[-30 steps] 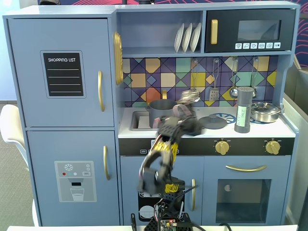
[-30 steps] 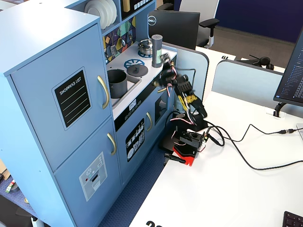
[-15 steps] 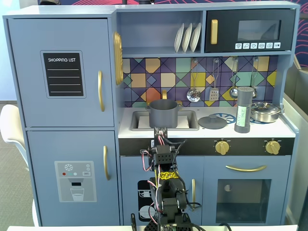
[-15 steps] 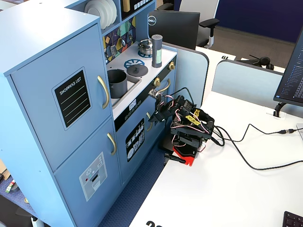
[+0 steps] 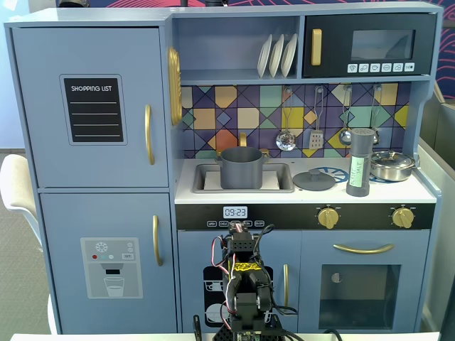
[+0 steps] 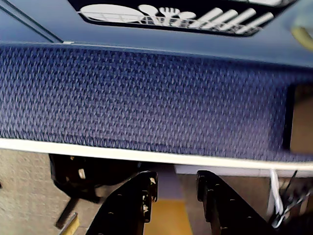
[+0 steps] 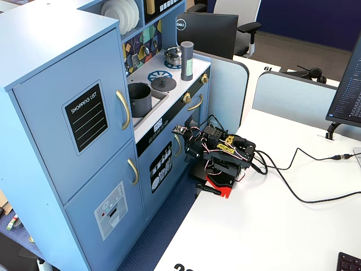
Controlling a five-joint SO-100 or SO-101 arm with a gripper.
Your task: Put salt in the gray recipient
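The salt [image 5: 360, 163] stands upright on the right side of the toy kitchen counter, and shows again as the salt [image 7: 187, 60] in the other fixed view. The gray recipient [image 5: 241, 168] sits in the sink, also visible as the gray recipient [image 7: 139, 100]. My arm is folded low over its base, well below the counter. My gripper [image 5: 238, 226] points at the dishwasher door. In the wrist view the gripper [image 6: 176, 178] is open with nothing between its fingers, facing blue carpet [image 6: 146, 93].
A flat gray lid [image 5: 313, 180] lies on the hob between sink and salt. A shiny steel pot [image 5: 392, 165] stands behind the salt. Cables [image 7: 293, 169] trail across the white table [image 7: 265, 226] from the arm's base. The table's edge [image 6: 98, 149] crosses the wrist view.
The arm has dropped from counter height and folded down onto its base. The salt and the gray recipient have not moved.
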